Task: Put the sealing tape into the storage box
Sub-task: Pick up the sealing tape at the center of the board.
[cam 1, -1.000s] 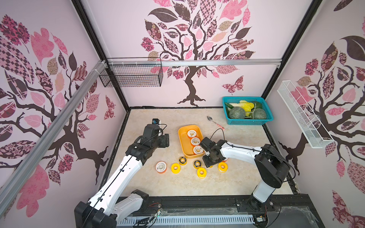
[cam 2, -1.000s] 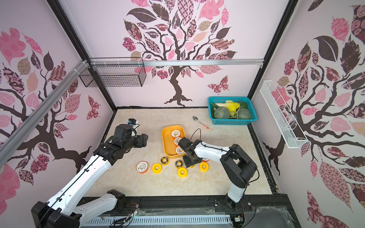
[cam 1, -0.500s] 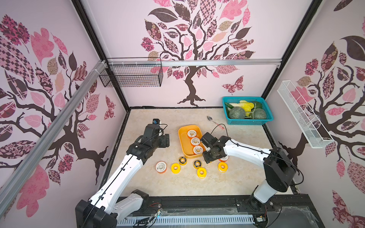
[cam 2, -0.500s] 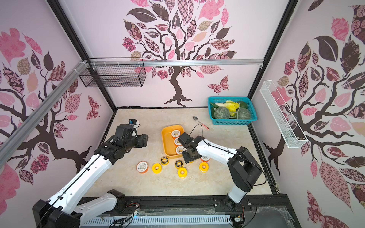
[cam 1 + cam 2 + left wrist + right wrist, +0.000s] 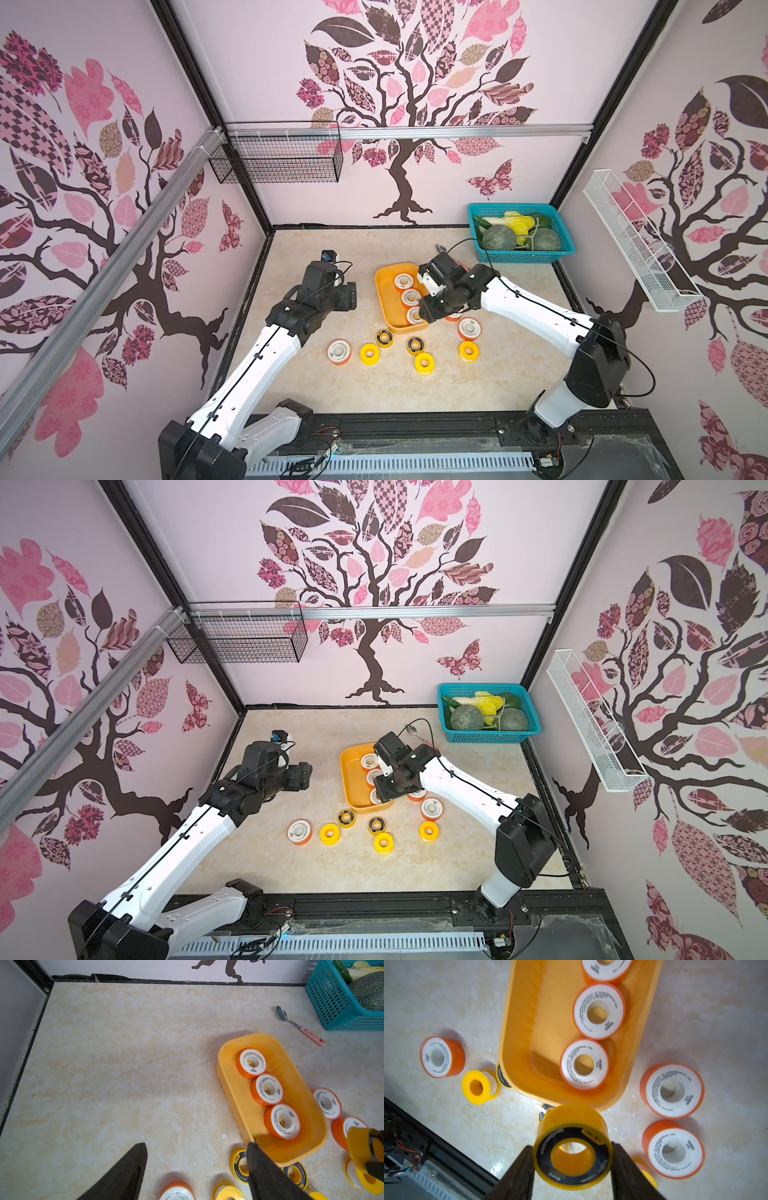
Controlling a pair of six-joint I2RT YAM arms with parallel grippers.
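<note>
Right gripper (image 5: 572,1147) pinched black-and-yellow roll (image 5: 571,1120) by its sides, held off table (image 5: 695,1001), just at near end of storage box (image 5: 525,1022). Three orange rolls (image 5: 599,1011) lay flat in box. Other rolls (image 5: 424,362), orange, yellow, black-ringed, lay loose on table around that end. Left gripper (image 5: 197,1147) spread wide, empty, over table beside box, apart from it

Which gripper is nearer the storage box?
Right. The right gripper, clamping a black-and-yellow roll, is at the near end of the storage box; the left gripper hangs open, apart, off its side.
</note>
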